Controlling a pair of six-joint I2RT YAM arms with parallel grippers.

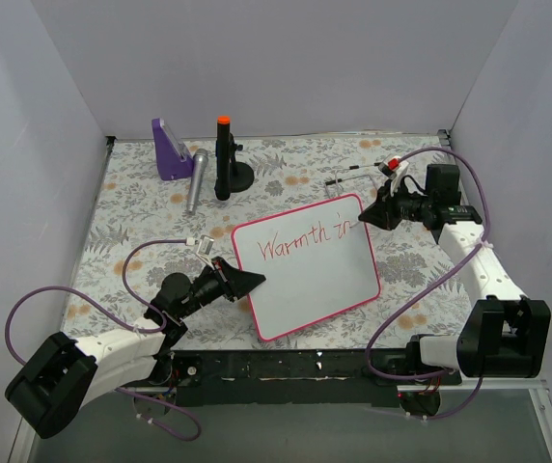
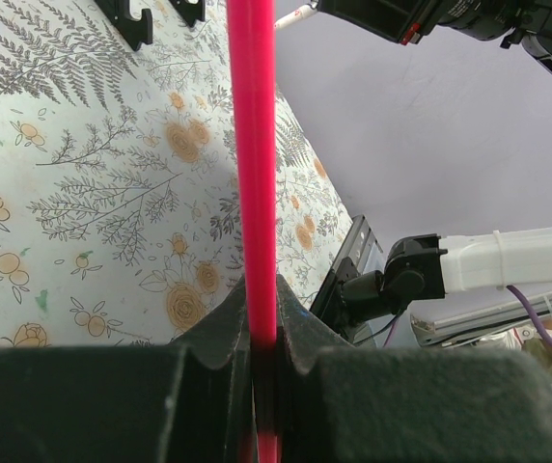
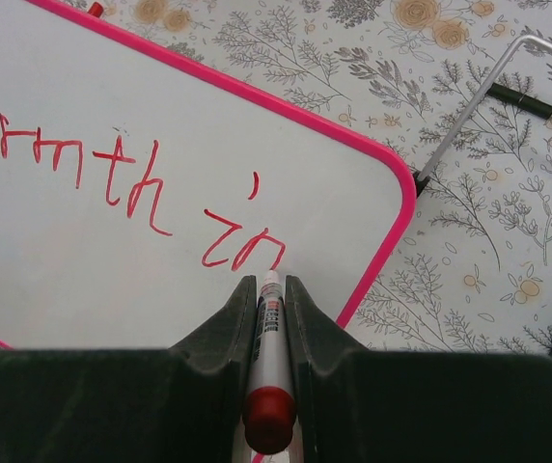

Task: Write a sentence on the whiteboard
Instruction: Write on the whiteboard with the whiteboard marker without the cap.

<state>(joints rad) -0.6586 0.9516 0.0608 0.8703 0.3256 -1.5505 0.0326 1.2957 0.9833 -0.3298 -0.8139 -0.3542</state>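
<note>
- Near the middle of the floral-covered table (image 1: 131, 227), the whiteboard (image 1: 319, 294) is held up off the surface and turned at a slant, between the two arms so both can reach it.
- The left end effector (image 1: 249, 281) is clamped tight on the board's pink frame (image 2: 255, 145) at the left edge. This grip probably keeps the glossy board steady under the pen's pressure.
- The right end effector (image 3: 270, 289) is closed on a red marker (image 3: 269, 342), which lies along the groove between the fingers with its red cap end toward the camera. The tip points down at the board, just after the last letter written, which suits a steady writing stroke.
- The sentence (image 3: 131, 178) is in thin red script and reads "Warmth in" on a single line across the upper part of the board. The lower part is blank, so by the look of it the writing is only partly done.
- Small print runs along the marker barrel, but it is too small to read.
- Close together at the back of the table stand a purple holder (image 1: 170, 149) and a black stand (image 1: 226, 164) with an orange-tipped pen. A silver cylinder (image 1: 195, 180) lies between them, clear of the writing area.
- No brand name is legible anywhere.
</note>
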